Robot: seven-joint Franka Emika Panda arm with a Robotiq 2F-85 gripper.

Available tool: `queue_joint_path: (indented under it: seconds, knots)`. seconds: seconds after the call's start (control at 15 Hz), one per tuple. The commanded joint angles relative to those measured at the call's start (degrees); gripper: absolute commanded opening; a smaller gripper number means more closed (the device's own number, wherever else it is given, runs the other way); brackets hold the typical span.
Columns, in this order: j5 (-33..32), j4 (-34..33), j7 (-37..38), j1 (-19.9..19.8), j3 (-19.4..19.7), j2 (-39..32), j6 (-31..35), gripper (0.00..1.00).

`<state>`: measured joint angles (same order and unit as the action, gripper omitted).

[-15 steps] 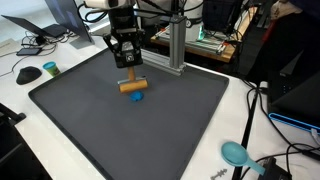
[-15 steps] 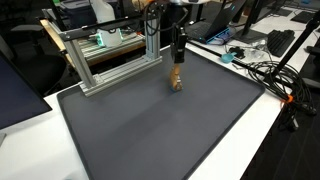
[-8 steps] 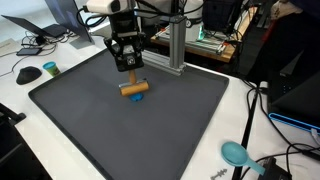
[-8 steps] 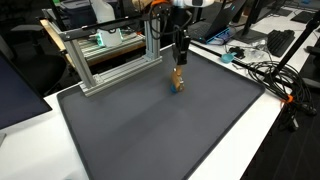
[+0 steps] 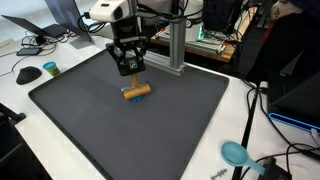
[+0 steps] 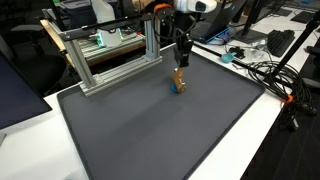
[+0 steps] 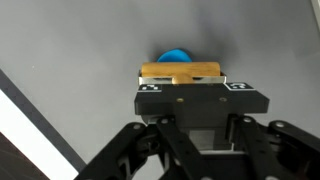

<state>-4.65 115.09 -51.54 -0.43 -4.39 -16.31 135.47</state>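
Dark grey mat [image 5: 150,140] covers most of the white table [image 5: 236,105], and I am standing at its near edge. Close to me, off the mat, lies a little teal scoop [image 5: 235,152] next to some black cables.

Farther in, on the far half of the mat, is a short wooden roller with a handle [image 5: 136,92]. It stands with its handle up. A small blue piece [image 7: 177,55] peeks out from under it, touching it. In the wrist view the blue piece shows just past the wood.

Right over the roller hangs the robot's gripper [image 5: 130,72], pointing straight down. Its two fingers are about half open. The tips are right at the wood. I cannot tell if they pinch it or only touch its top.

To me it looks like the work is right at the point where the wood meets the blue piece. The roller is round and could roll off. So I think the next move needs to be slow and straight up and down, with no push to the side.

Behind the arm stands a silver metal frame [image 5: 176,45] at the back edge of the mat. Left of the mat are a black mouse [image 5: 28,74], screens and more wires.
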Motion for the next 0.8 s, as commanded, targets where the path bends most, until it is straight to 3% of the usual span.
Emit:
queue_joint_path:
  seconds: [0.0,0.73]
  knots:
    - [-0.8,-2.01,-0.29,-0.36,-0.07,-1.89,-2.41,0.22]
    - [-2.48,-3.72,0.84,0.05,0.34,-4.57,-3.51,0.22]
